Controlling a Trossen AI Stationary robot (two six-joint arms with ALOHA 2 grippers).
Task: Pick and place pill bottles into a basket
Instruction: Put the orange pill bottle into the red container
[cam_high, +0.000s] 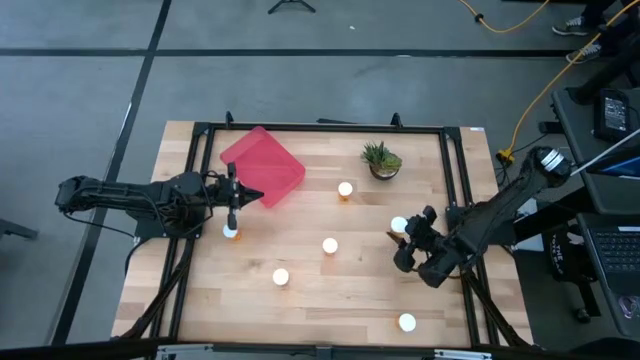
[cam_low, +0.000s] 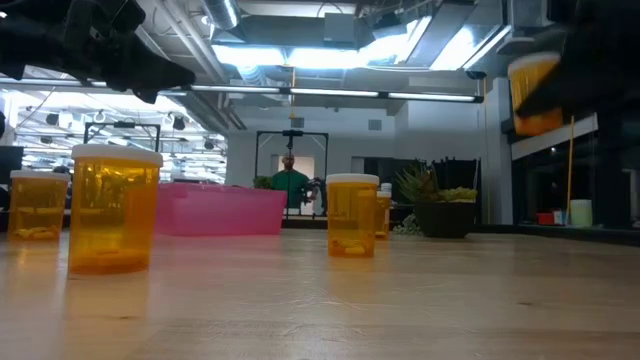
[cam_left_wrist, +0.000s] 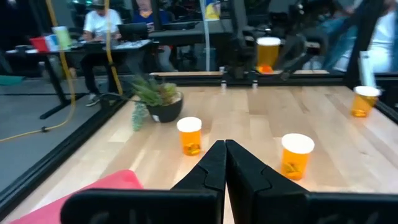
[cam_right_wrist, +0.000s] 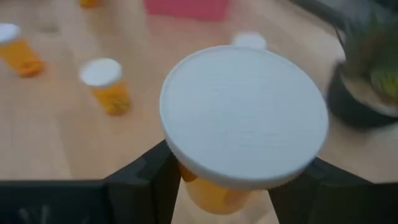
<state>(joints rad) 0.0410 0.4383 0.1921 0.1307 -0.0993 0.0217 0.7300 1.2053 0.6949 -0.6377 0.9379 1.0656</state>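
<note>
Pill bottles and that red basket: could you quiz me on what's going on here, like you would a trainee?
1. True or false: the right gripper holds a pill bottle lifted off the table.
2. Which lies nearest the basket: A) the potted plant, B) the left gripper, C) the right gripper?
3. Fill in: in the high view, the number of bottles inside the basket is ____.

Key: 1 true. 2 B; it hovers shut by the basket's edge, holding nothing. 3 none; the basket looks empty, with five bottles standing on the wood.
</note>
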